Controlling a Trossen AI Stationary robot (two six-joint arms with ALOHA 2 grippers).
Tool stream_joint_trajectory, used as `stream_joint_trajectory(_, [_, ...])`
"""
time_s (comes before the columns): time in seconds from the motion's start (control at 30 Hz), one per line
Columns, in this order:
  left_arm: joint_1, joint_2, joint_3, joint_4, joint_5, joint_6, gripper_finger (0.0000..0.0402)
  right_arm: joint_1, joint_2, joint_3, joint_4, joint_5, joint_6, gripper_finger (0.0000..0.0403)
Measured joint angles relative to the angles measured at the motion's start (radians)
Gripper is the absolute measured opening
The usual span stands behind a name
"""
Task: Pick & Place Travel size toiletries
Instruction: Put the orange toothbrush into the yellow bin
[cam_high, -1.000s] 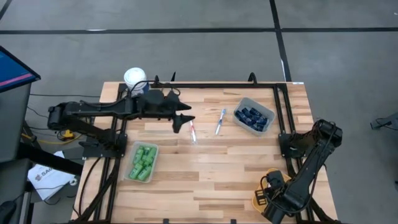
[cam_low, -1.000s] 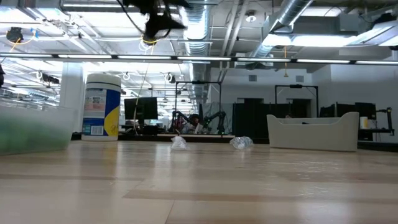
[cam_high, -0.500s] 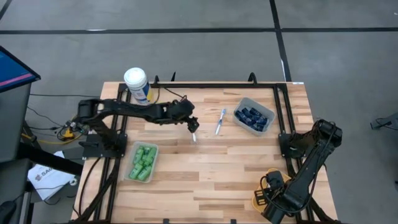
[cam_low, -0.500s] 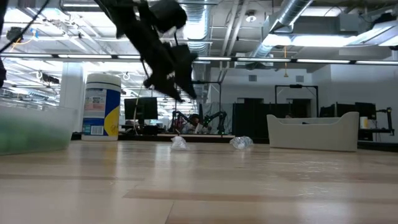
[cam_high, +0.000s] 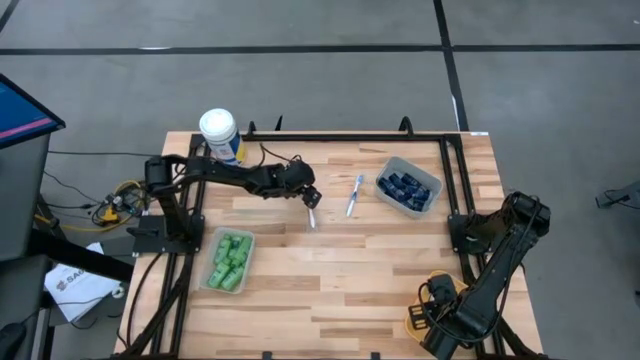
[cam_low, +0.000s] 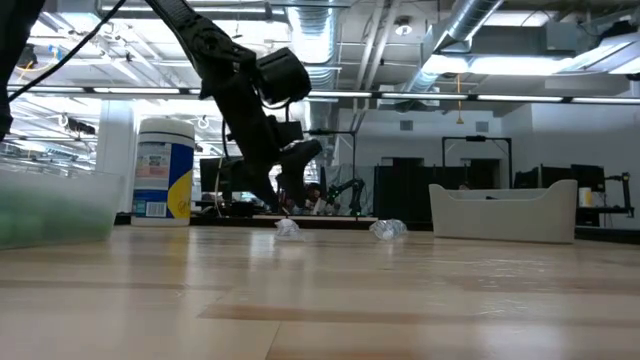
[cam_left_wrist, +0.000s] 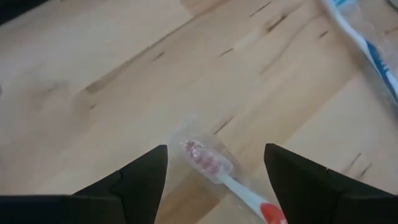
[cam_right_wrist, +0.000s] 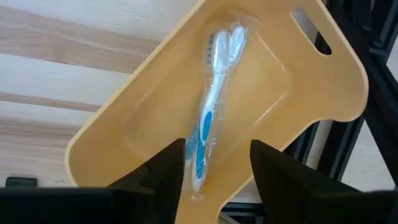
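A pink-and-white toothbrush (cam_high: 311, 216) in a clear wrapper lies flat on the wooden table; its head shows in the left wrist view (cam_left_wrist: 205, 159). My left gripper (cam_high: 309, 199) (cam_left_wrist: 216, 155) (cam_low: 288, 200) is open, low over that head, with a finger on each side and touching nothing. A blue toothbrush (cam_high: 354, 195) (cam_left_wrist: 367, 43) lies just to its right. My right gripper (cam_right_wrist: 217, 155) waits open at the near right corner above a yellow tray (cam_right_wrist: 292, 93) (cam_high: 422, 318) that holds another wrapped blue toothbrush (cam_right_wrist: 208, 118).
A clear bin of dark navy tubes (cam_high: 408, 187) stands far right and a clear bin of green bottles (cam_high: 229, 260) near left. A white-lidded canister (cam_high: 219, 131) (cam_low: 163, 170) stands at the far left corner. Black frame rails run along the table's sides.
My left gripper has come down from high above the table and a little toward the right edge, and now stands low over the pink toothbrush's head. The toothbrushes and bins have stayed where they were.
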Motion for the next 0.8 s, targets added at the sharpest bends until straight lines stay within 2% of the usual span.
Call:
stream_joint_trajectory(0.67, [-0.019,0.1,0.0,0.034,0.052,-0.098,0.0265,0.003,0.0,0.0,0.002,0.004,-0.026,0.0169])
stream_joint_trajectory(0.8, [-0.02,0.108,0.002,0.03,0.054,-0.098,0.0251,0.003,0.0,0.0,0.002,0.004,-0.027,0.0165])
